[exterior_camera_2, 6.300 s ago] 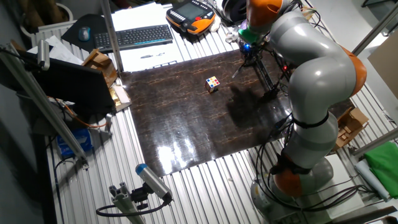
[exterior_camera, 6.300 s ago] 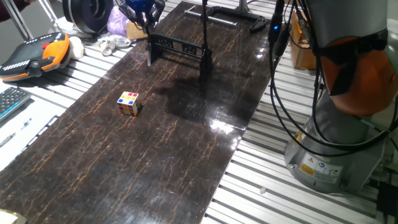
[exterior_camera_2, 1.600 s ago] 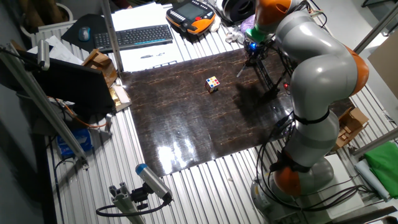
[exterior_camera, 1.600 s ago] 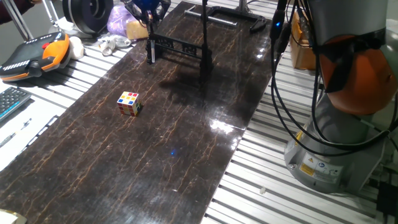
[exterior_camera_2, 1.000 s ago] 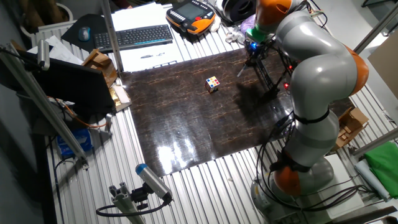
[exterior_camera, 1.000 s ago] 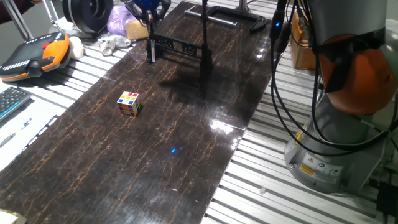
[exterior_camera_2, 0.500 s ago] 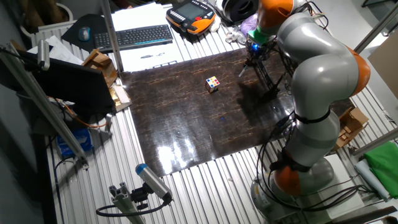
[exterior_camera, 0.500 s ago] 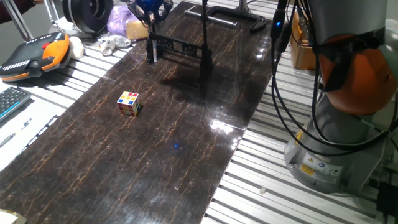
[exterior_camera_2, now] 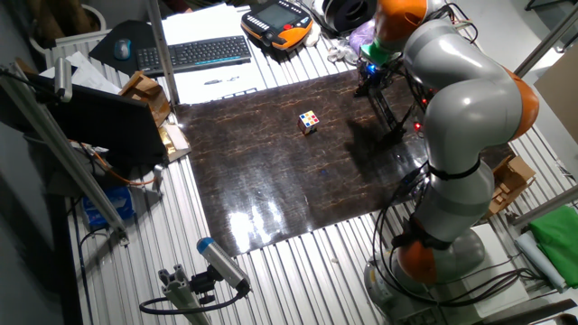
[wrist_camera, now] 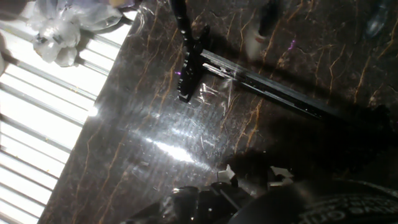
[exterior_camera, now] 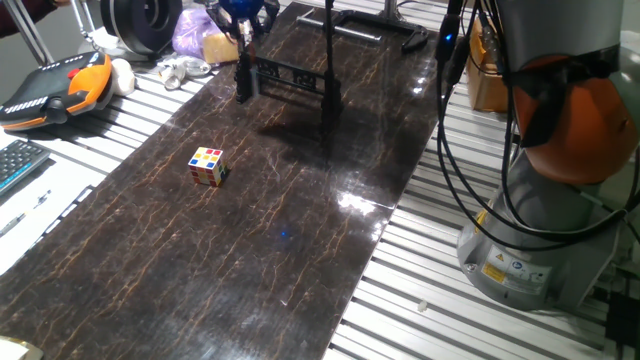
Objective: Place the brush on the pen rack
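We see the low black metal pen rack (exterior_camera: 287,74) with its notched bar standing at the far end of the dark marbled desk (exterior_camera: 250,230). The thin brush (wrist_camera: 256,28) shows only as a blurred dark shaft with a pale tip above the rack. The two-finger gripper (exterior_camera: 243,17) stands partly open.

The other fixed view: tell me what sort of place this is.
Probably a robotics lab bench: an aluminium-profile table, a keyboard and an orange teach pendant behind the dark mat.
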### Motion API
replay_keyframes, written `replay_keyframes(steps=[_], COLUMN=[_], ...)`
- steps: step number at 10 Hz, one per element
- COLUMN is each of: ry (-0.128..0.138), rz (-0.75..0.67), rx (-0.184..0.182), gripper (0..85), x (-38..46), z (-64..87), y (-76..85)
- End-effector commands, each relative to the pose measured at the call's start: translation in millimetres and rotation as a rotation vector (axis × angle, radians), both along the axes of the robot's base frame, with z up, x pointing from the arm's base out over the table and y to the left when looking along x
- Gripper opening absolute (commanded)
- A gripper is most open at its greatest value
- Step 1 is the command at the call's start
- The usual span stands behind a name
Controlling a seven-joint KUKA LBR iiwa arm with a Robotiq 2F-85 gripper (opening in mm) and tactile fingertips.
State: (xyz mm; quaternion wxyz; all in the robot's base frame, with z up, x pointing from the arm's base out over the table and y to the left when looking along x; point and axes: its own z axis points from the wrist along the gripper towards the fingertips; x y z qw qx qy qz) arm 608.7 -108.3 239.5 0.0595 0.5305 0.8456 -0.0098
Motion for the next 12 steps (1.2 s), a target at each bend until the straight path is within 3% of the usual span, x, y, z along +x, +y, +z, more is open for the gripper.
replay_keyframes(steps=[1, 5, 7, 10, 12], ry=[-0.002, 0.005, 0.013, 0.021, 0.027], rz=[0.002, 0.035, 0.048, 0.103, 0.138], rx=[0.0, 0.017, 0.018, 0.025, 0.037], gripper=[35.3, 33.0, 25.3, 1.0, 0.7], x=[0.1, -2.4, -4.6, -11.2, -19.3], z=[0.1, 10.5, 23.2, 42.1, 48.6], y=[-0.1, 6.1, 19.1, 40.4, 56.1])
